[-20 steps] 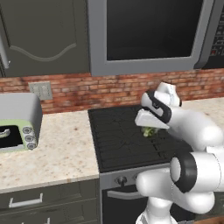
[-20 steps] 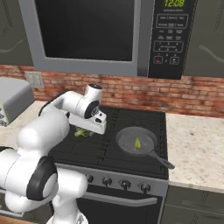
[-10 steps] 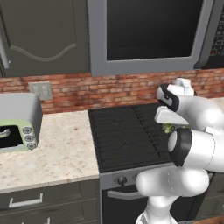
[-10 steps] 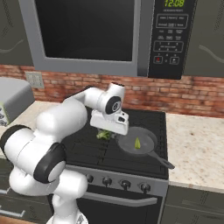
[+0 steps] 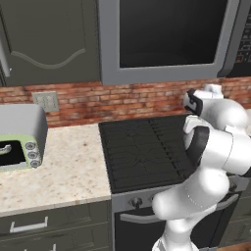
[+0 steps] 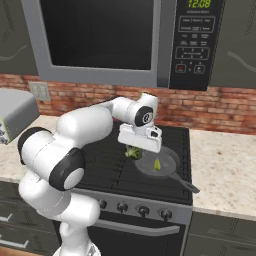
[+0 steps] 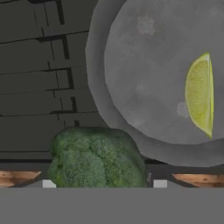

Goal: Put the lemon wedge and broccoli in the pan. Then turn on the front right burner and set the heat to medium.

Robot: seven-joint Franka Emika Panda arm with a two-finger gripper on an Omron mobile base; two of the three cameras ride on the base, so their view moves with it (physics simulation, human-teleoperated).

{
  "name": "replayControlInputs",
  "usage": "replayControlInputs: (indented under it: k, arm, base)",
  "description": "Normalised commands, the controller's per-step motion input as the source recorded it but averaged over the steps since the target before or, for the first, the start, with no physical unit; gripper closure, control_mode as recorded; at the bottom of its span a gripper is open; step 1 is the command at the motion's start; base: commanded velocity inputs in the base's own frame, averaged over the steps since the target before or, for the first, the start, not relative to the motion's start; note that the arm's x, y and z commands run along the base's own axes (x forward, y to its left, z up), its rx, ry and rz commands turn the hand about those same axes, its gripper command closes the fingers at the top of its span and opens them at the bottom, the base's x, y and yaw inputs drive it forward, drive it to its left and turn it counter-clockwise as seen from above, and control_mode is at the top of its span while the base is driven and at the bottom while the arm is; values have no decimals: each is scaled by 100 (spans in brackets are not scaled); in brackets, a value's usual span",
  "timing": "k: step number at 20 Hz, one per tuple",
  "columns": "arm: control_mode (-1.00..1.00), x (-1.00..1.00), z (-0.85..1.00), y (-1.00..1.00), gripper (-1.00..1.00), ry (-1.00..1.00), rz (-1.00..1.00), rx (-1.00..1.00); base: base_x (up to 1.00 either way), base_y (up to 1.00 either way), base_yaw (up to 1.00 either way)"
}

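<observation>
Broccoli (image 7: 97,158) gripped between my fingers at bottom center of hand view, just short of the pan (image 7: 131,131) rim w/ lemon wedge (image 7: 200,94) already inside at right, so I'd center over the pan before letting go.

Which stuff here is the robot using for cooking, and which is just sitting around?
For the job: broccoli, in the gripper beside the pan; lemon wedge, lying in the pan; cooktop.
Just sitting around: toaster oven, microwave, wall outlet.

Brick backsplash (image 5: 73,103), speckled countertop (image 5: 59,166)
</observation>
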Motion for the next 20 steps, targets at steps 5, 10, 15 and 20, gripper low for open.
replayControlInputs:
  k: [5, 10, 15, 20]
  arm:
    - [-100, 27, -3, -22, 100, 0, 0, 0]
    - [-100, 30, -14, -27, 100, 0, 0, 0]
    - [-100, 19, -45, -2, 100, -6, 0, 0]
    - [-100, 24, -24, 0, 100, -11, 0, 0]
  base:
    - [0, 0, 0]
    - [0, 0, 0]
    - [0, 0, 0]
    - [0, 0, 0]
